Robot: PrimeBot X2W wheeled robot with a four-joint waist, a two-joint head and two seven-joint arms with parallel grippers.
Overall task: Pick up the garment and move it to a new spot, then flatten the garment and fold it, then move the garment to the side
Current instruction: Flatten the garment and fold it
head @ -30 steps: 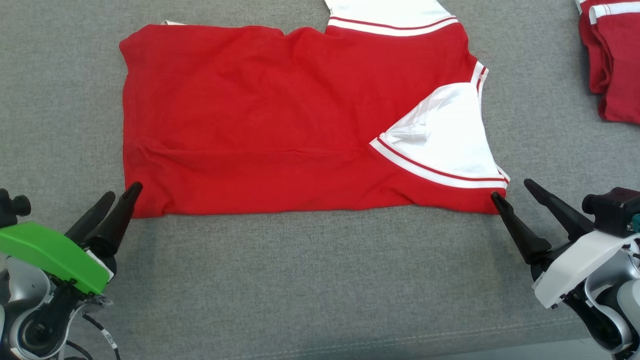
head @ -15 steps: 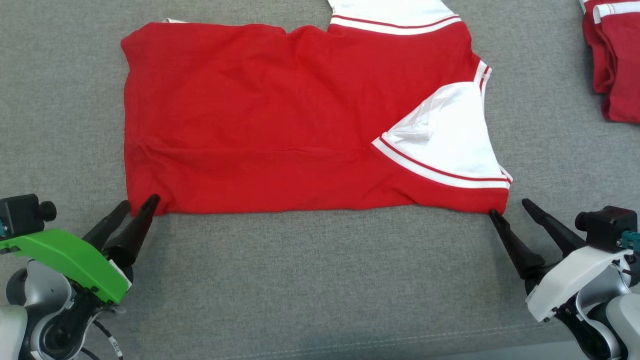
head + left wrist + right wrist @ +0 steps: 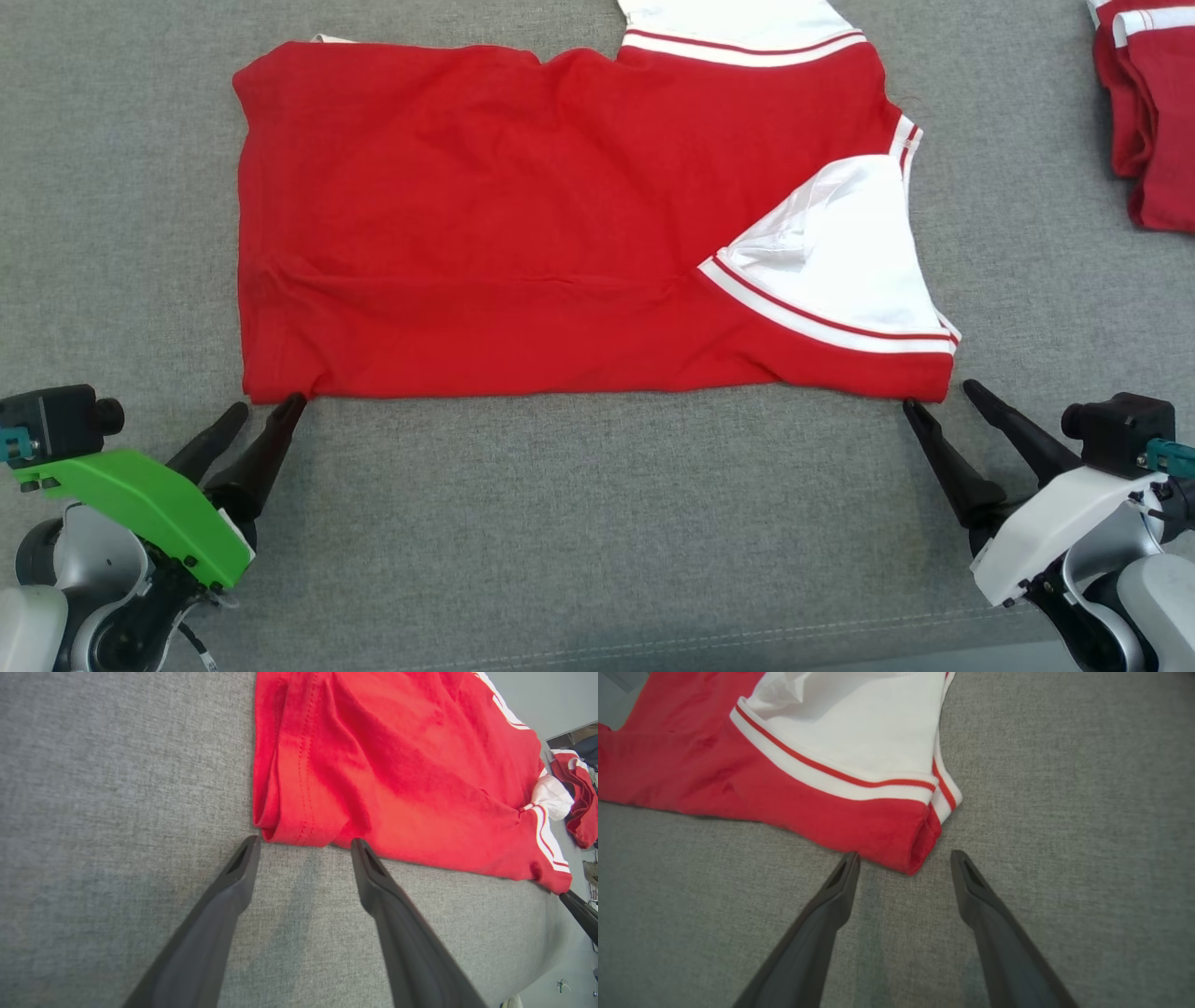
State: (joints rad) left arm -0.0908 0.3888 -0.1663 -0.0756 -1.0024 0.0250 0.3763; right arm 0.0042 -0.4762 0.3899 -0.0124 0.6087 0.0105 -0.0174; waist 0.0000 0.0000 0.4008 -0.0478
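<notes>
A: Garment (image 3: pixel 485 215) lies flat, long axis running from left pincer (image 3: pixel 269 404) to right pincer (image 3: pixel 938 394), white-trimmed end by the right one.
B: Both pincers spread (nothing held), tips at its near corners.

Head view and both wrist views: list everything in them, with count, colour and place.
shirt: one, red with white striped trim, spread flat in the middle of the surface
sleeve: one, white, folded over the shirt's right part
pile of garments: one pile, red with white trim, far right, cut off by the frame
fabric surface: one, grey, under everything
left gripper: one, dark fingers, green wrist cover, open, tips at the shirt's near left corner
right gripper: one, dark fingers, white wrist cover, open, tips either side of the shirt's near right corner
</notes>
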